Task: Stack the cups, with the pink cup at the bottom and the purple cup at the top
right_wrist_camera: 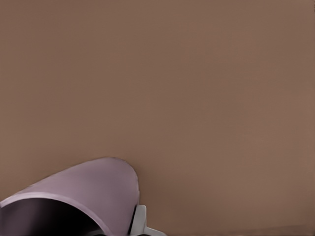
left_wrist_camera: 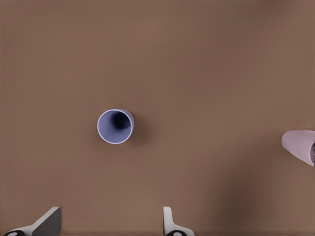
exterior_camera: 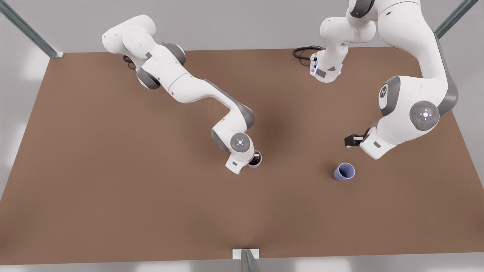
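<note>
Two cups are seen on the brown table: the pink cup near the middle is apparently pinched at its rim by the right gripper, though the contact is poorly seen. The purple cup stands upright, mouth up, well apart at about three o'clock from it. The left gripper, jaws spread, hovers above it, the cup lying at twelve o'clock from the jaws, making that arm the nearer.

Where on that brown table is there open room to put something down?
The near half of the table, in front of both cups, is bare, as is the front view's left side. It is tighter mid-table: the right tool sits at the pink cup, and the left tool hangs above the purple cup.
</note>
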